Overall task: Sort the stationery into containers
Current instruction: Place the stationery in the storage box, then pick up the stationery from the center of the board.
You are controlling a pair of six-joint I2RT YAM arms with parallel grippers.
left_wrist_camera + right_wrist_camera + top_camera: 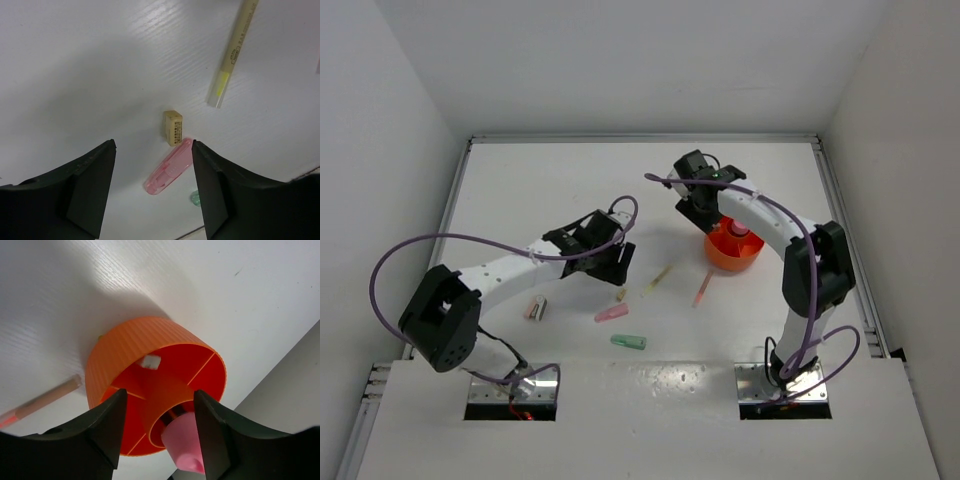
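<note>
"Green marker [628, 342] lies closest to the near edge, with the pink marker [612, 314] just beyond it. What worries you on the left?"

"The left gripper [152, 145] hangs with its fingers spread and nothing between them. It's above the small beige block [172, 128], which sits just beside the pink marker's end. If it closes carelessly it may pinch both, or nudge the block so it skids away."

"And the sticks?"

"The yellow stick [659, 278] and the pink stick [703, 290] lie flat on the table [520, 190], a little farther and to the right. Thin things lying flat are hard to pinch. I'd expect fingertips to scrape the table or roll them off."

"Farther still, the orange cup [150, 355]?"

"A whitish bit [150, 361] is in one outer compartment, and the pink-capped tube [182, 442] stands in the middle ring. The right gripper [159, 395] is right over it, fingers parted and gripping nothing as far as I can judge. The cap is close to one finger, and I cannot tell whether they touch."

"So the risk there?"

"If that finger catches the cap as the gripper lifts, the tube could be dragged out, or the light cup tipped or shoved. The pink stick lies just beside the cup's near-left wall, so a sliding cup would knock it too."
</note>
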